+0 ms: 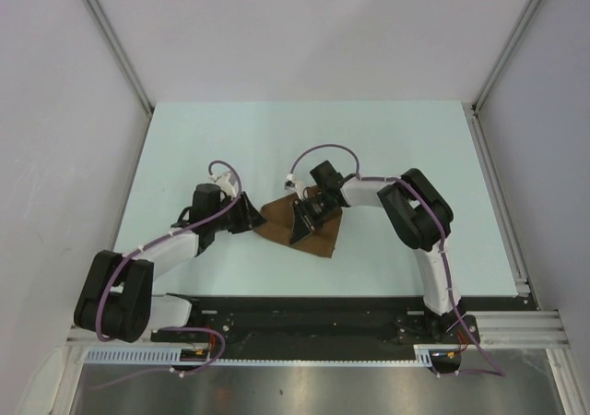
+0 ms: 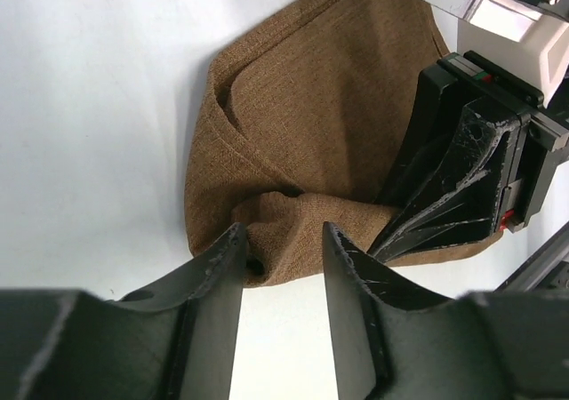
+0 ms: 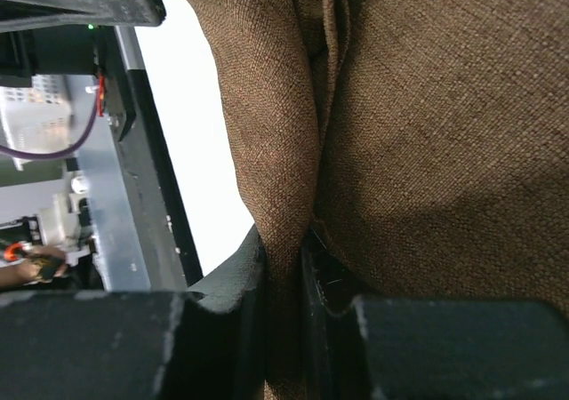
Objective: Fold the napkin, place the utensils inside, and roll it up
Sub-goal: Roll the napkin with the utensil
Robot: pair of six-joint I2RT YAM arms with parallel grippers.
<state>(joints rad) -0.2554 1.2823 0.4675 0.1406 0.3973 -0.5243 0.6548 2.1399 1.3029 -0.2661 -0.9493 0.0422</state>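
A pale mint-green, flat rectangular table (image 1: 387, 148) carries a dark-brown cloth napkin (image 1: 324, 238), thin and matte. The cloth lies near the middle of the table's near half as a rumpled, roughly triangular shape, with folds bunched along one edge.

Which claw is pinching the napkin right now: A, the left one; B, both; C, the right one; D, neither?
C: the right claw is clamped on a fold of the napkin, while the left claw stands open.
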